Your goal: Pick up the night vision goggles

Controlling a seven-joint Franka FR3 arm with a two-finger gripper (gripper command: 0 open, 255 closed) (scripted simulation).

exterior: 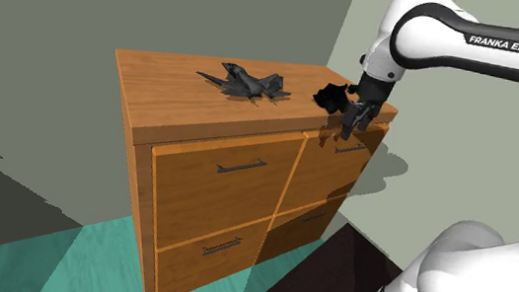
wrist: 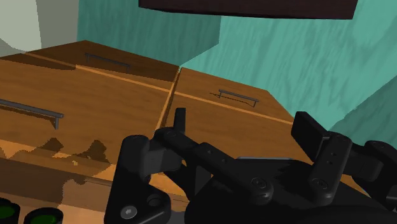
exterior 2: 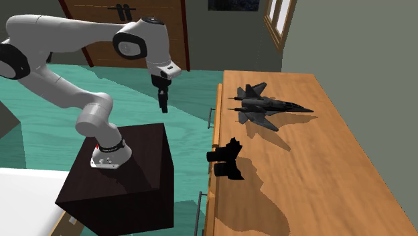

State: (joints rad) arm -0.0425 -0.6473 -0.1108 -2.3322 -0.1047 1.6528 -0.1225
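Wooden dresser point(exterior: 202, 104) is shown with four drawer fronts, each fitted with a thin grey handle point(exterior: 241, 167); a teal floor point(exterior: 87, 261) is seen beneath it. Black night vision goggles point(exterior: 329, 98) are set on the dresser top, right at its front edge and toward the shoulder view's right end. They are rested on the wood and gripped by nothing. A dark grey jet fighter model point(exterior: 247, 82) is laid on the same top, further toward the shoulder view's left and well apart from the goggles. The black gripper point(exterior 2: 161, 102) is hung out in front of the dresser, off its top, with the fingers pointed downward. In the second exterior view it is placed above the black box stand point(exterior 2: 134, 181) and kept apart from the goggles; no contact is made. The fingers are spread apart in the wrist view, and nothing is clasped between them; drawer fronts and teal floor are seen past them. Two green lenses point(wrist: 38, 218) are glimpsed beside the gripper body in that view.
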